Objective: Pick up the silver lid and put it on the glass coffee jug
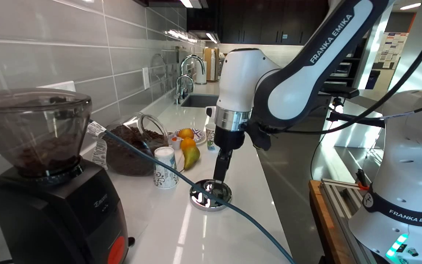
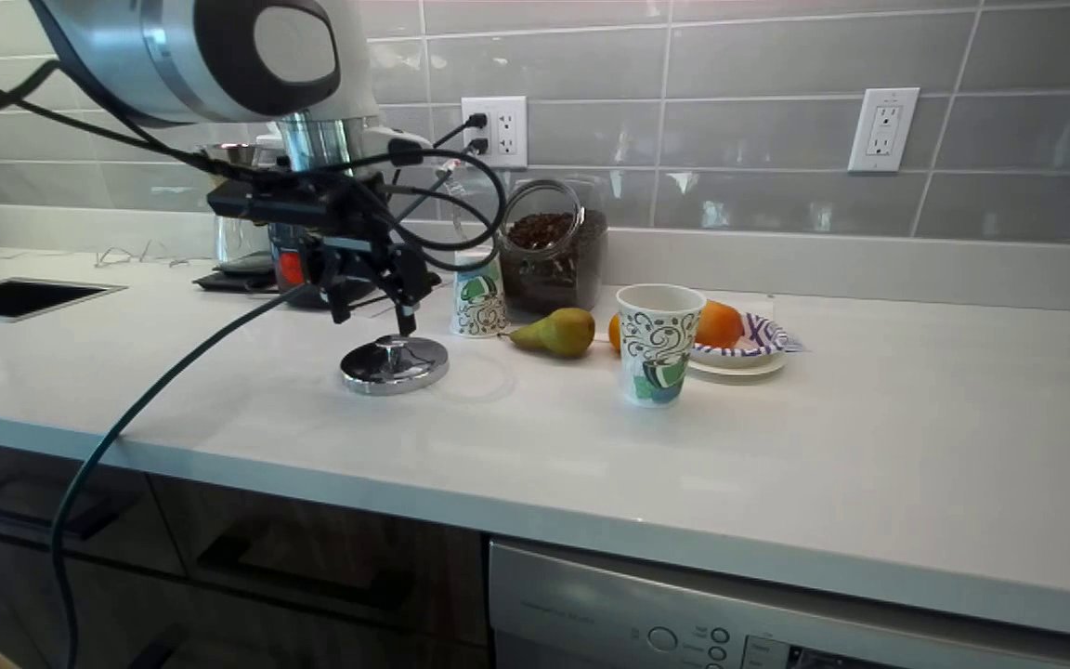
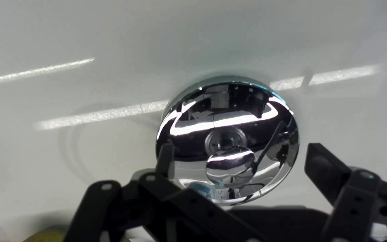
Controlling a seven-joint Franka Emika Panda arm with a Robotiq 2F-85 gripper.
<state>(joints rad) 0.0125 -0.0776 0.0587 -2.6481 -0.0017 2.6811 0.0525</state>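
The silver lid point(image 1: 204, 202) lies flat on the white counter, knob up; it also shows in an exterior view point(image 2: 377, 370) and fills the middle of the wrist view point(image 3: 193, 144). Its round knob point(image 3: 230, 164) stands up from the centre. My gripper point(image 3: 244, 164) is open and empty, pointing down just over the lid, one finger over the lid's edge and one outside it in the wrist view. The fingers also show in both exterior views point(image 1: 219, 179) point(image 2: 372, 321). The glass coffee jug point(image 1: 126, 154), holding dark beans, stands near the wall, its round mouth angled and open point(image 2: 554, 255).
A blue-green cable point(image 1: 255, 220) crosses in front of the lid. A black grinder point(image 1: 57, 209) stands nearby. An upside-down paper cup point(image 1: 165, 168) is between lid and jug. A pear point(image 2: 558, 333), oranges point(image 2: 719, 325), a plate point(image 2: 763, 336) and an upright cup point(image 2: 658, 344) are further along.
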